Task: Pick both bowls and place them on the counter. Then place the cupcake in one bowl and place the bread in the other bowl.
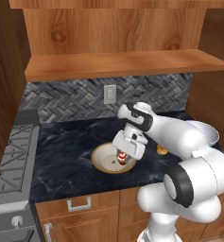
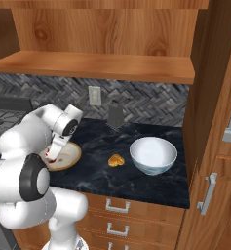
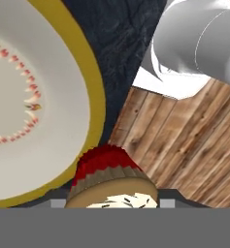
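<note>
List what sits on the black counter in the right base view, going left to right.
Shallow cream bowl with the cupcake in the claw over it → bread → deep white bowl.

Two cameras behind the arm look forward and down over the black table [image 1: 61,156], one from the left, one from the right. Both take in the tan-rimmed bowl [image 1: 101,158], the shelf [image 1: 123,64] and the herringbone backsplash [image 2: 151,105]. The hand camera sits very close above that bowl's rim [image 3: 94,97].
</note>
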You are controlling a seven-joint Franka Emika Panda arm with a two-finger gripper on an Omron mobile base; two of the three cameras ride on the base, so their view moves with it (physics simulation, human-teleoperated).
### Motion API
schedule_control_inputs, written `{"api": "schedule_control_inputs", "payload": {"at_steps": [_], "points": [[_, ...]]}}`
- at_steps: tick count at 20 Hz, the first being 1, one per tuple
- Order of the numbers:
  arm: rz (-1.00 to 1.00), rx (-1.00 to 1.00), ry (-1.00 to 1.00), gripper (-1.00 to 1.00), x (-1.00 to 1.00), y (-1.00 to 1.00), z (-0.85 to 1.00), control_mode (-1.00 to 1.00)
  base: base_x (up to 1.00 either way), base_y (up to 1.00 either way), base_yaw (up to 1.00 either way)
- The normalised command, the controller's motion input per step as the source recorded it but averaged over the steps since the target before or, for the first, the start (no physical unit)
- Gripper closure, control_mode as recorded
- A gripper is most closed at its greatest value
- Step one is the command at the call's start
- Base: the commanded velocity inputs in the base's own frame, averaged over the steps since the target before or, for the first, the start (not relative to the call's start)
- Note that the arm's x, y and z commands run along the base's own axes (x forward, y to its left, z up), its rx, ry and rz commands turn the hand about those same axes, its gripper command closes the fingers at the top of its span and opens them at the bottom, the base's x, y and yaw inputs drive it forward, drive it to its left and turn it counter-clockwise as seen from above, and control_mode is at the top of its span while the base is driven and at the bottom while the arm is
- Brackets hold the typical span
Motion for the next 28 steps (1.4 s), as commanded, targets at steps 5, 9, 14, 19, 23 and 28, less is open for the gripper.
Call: {"api": "schedule_control_inputs", "payload": {"at_steps": [5, 9, 14, 19, 23, 28], "points": [[0.0, 0.01, 0.0, 1.0, 0.16, 0.03, -0.17, -1.0, 0.0, 0.0, 0.0], [0.0, 0.0, 0.0, 1.0, 0.03, 0.03, -0.12, -1.0, 0.0, 0.0, 0.0], [-0.01, 0.0, 0.0, 1.0, 0.1, 0.05, -0.13, -1.0, 0.0, 0.0, 0.0], [-0.02, 0.0, 0.0, 1.0, 0.18, 0.05, -0.08, -1.0, 0.0, 0.0, 0.0], [-0.01, 0.0, 0.0, 1.0, 0.2, 0.02, -0.09, -1.0, 0.0, 0.0, 0.0], [0.0, 0.0, 0.0, 1.0, 0.08, 0.0, -0.1, -1.0, 0.0, 0.0, 0.0]]}}
